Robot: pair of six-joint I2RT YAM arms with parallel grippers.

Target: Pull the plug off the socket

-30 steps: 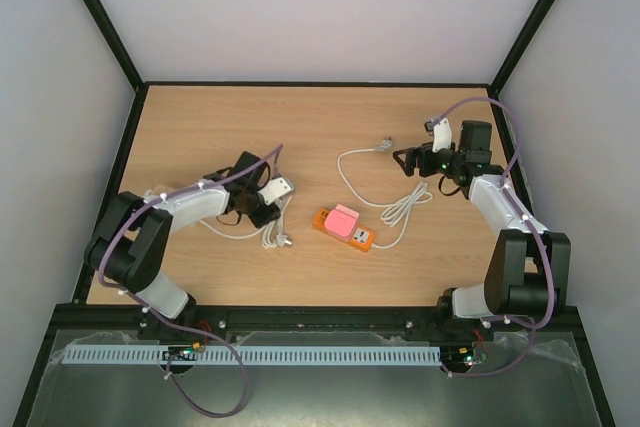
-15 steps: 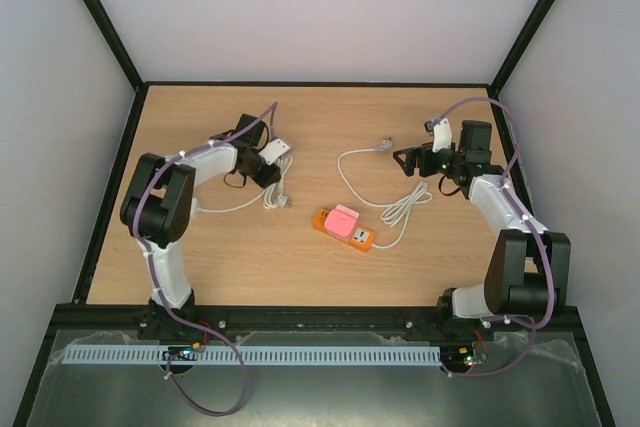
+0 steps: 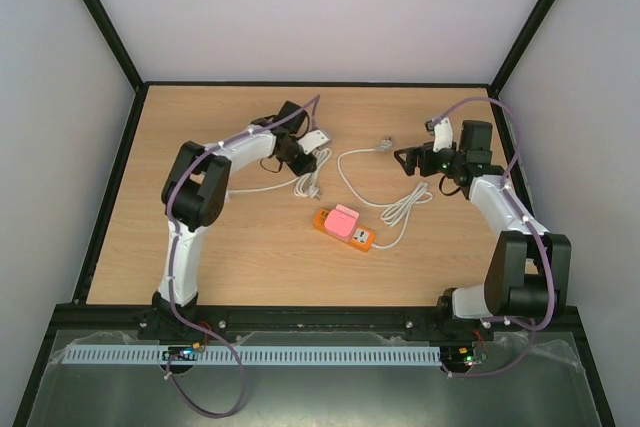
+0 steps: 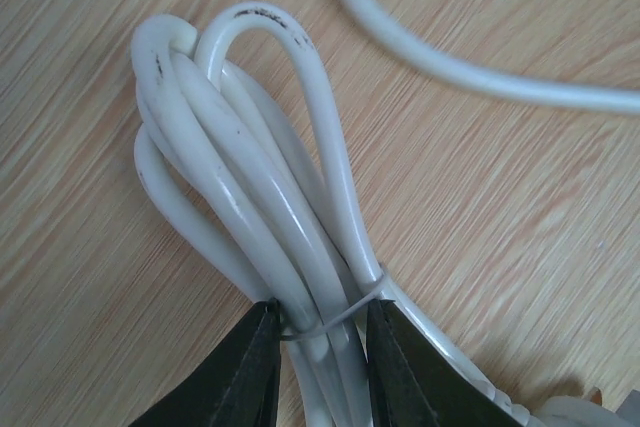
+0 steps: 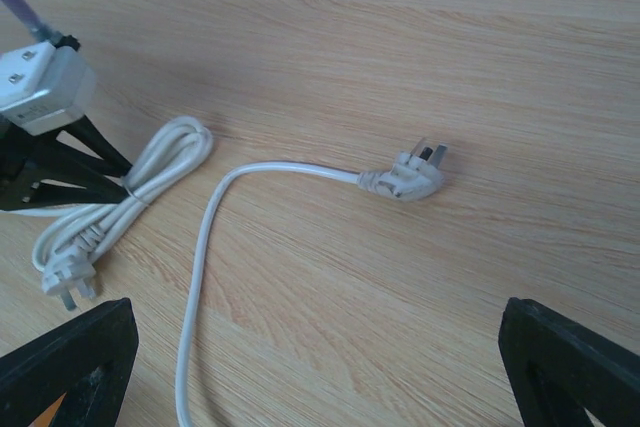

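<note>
Top external view: the pink plug sits pushed into the orange socket strip, which lies slantwise on the desk, near the middle and a little to the right. Neither pincer touches it, so the pull is not yet begun. The strip's white cord lies partly folded just to its right, then loops far and ends in a loose three-pin plug.

The left pincer is clenched on a separate cable bundle far and left of the strip, its fingers pinching right at the thin tie. That is probably a hold meant for shifting the bundle aside, though I cannot tell whether this cable belongs to the pink plug.

The right pincer hovers released, jaws spread wide, far and right of the strip, facing the loose plug.

No brand, label or writing can be read on any item.
</note>
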